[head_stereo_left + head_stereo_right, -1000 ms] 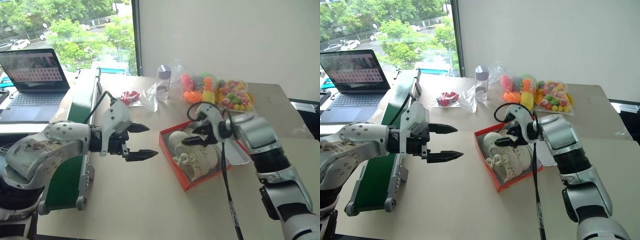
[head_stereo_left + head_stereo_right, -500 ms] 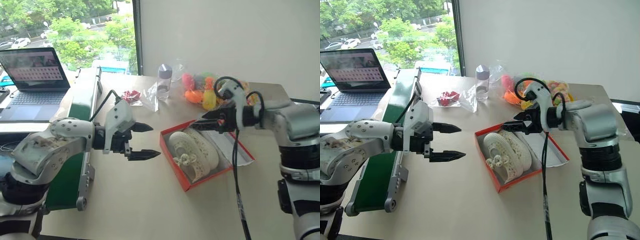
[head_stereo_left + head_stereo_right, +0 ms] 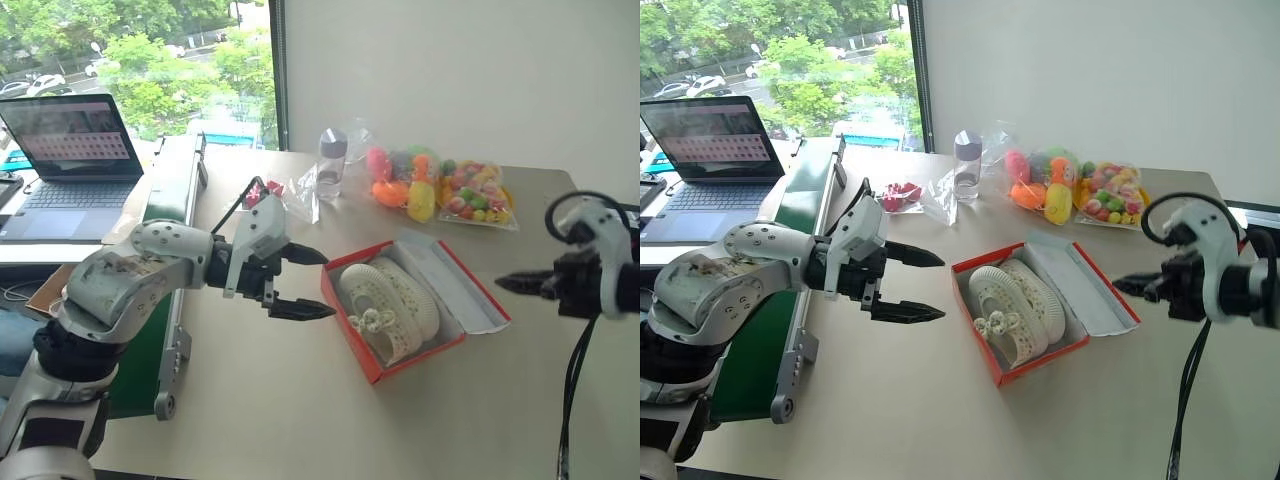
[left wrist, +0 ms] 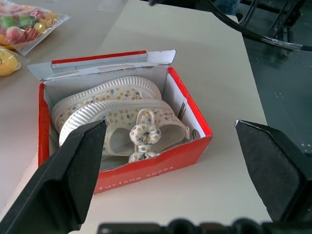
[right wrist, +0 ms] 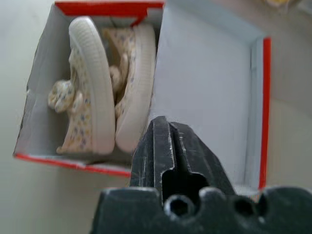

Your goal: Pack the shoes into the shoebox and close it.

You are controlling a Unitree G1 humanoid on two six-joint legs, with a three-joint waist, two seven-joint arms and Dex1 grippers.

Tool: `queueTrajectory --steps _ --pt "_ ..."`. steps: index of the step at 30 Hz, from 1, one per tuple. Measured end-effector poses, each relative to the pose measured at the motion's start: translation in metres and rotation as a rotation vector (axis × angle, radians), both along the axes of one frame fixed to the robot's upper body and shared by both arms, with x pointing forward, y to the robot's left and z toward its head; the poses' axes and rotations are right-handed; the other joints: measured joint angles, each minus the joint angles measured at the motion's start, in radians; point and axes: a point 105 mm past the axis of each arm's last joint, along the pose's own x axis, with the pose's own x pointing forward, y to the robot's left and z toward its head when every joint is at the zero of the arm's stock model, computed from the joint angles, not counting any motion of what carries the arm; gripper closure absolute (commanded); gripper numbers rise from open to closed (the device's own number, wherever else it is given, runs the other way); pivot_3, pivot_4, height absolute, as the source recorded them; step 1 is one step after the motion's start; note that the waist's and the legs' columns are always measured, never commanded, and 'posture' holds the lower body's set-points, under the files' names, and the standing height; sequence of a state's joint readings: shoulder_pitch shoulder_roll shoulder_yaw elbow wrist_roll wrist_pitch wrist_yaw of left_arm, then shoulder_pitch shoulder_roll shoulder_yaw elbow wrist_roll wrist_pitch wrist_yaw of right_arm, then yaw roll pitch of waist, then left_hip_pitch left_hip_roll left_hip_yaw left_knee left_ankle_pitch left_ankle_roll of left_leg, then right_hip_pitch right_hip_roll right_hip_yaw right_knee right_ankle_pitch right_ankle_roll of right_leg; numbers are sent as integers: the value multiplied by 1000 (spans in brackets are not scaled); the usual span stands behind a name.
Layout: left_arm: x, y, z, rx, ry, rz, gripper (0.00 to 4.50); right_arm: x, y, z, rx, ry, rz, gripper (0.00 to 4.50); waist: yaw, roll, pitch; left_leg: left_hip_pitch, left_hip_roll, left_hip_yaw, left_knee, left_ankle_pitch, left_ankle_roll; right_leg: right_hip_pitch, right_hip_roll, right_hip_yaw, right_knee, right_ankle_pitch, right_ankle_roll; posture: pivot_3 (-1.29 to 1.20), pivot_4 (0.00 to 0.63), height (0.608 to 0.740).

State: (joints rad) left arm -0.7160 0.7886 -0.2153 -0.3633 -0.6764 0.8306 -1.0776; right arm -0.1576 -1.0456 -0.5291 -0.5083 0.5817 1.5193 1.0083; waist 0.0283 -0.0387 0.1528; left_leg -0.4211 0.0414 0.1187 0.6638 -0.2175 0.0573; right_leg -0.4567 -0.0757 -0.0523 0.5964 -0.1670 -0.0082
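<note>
Nearest the robot, the front of the desk [image 3: 940,430] lay bare, giving both arms open room to move. The left gripper [image 3: 912,285] hung over the left-middle of the desk, its black fingers spread wide and holding nothing, pointed toward the shoebox [image 3: 1025,372] and a little short of its left wall. The right gripper [image 3: 1132,286] stood off beyond the box's right side, toward the desk's right edge, its fingers pressed together on nothing.

The shoebox sat near the middle of the desk, well clear of every edge. Both shoes [image 3: 1015,308] lay inside it, side by side on their sides, soles outward, filling the tray. By that showing the packing looked done. The lid [image 3: 1085,295] lay folded flat open on the desk to the right of the tray, white inside up, so the closing was still left: the lid would have to swing up and over the shoes.

Bare desk ran along the lid's free edge toward the right gripper, room enough, I judged, to get under it. Farther back, near the far edge, stood a clear bottle [image 3: 966,166], bags of bright toys [image 3: 1080,190] and a small red packet [image 3: 898,194], all well apart from the box. Along the left edge ran a green conveyor belt, with a laptop [image 3: 710,150] beyond it
</note>
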Motion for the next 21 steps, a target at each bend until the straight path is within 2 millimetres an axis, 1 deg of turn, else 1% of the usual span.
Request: queueTrajectory --steps 3,4,5,8,9,11,13,15,16,17,20,21 --pt "6 0 -1 18 -12 -8 0 -19 6 -24 81 59 -22 4432 -4 0 0 0 0 1 3 0 0 0 0 2 0 1 2 0 150 740" --pt "9 -2 -3 31 -22 -11 0 -24 8 -37 124 70 -48 4432 -8 0 0 0 0 0 6 0 1 1 0 3 1 1 1 0 150 740" --pt "9 -2 -3 33 -25 -11 0 -25 9 -40 134 77 -54 4432 -9 0 0 0 0 0 7 0 1 1 0 3 1 1 0 0 150 740" --pt "13 2 -9 82 -36 -13 0 -29 17 -73 224 105 -126 4432 -14 0 0 -1 0 0 10 0 1 1 0 4 3 0 -2 0 150 740" --pt "14 4 -9 90 -37 -10 0 -27 20 -81 255 110 -148 4432 -17 1 1 -2 0 0 13 -1 0 0 -1 4 6 0 -2 0 150 740" --pt "14 5 -9 96 -48 -15 0 -20 19 -94 264 94 -202 4432 -18 3 1 -2 -1 1 14 -4 -4 0 -1 6 7 0 -2 0 150 740" --pt "15 6 -9 109 -56 -13 0 -8 8 -108 232 72 -294 4432 -18 3 2 -2 -2 0 15 -4 -5 0 -1 7 7 0 -2 0 150 740" --pt "14 7 -9 115 -57 -13 0 -3 -4 -121 205 77 -372 4432 -18 3 2 -2 -3 0 15 -4 -4 -1 -1 8 8 0 -2 0 150 740" --pt "14 8 -9 118 -59 -12 0 0 -7 -125 204 73 -401 4432 -18 3 2 -2 -4 0 14 -4 -4 -1 -2 9 10 0 -2 0 150 740" --pt "14 9 -8 125 -62 -6 0 11 -12 -129 222 40 -444 4432 -19 3 2 -2 -5 0 15 -4 -4 -1 -1 10 11 0 -2 0 150 740" --pt "11 10 -6 137 -69 -6 0 27 -20 -136 253 -3 -519 4432 -20 4 2 -2 -6 0 14 -3 -3 -2 -1 11 12 -1 -2 0 150 740" --pt "10 11 -5 143 -68 -2 0 31 -25 -139 258 -16 -544 4432 -20 4 2 -2 -6 0 14 -1 1 -2 -1 11 13 -1 -2 0 150 740"
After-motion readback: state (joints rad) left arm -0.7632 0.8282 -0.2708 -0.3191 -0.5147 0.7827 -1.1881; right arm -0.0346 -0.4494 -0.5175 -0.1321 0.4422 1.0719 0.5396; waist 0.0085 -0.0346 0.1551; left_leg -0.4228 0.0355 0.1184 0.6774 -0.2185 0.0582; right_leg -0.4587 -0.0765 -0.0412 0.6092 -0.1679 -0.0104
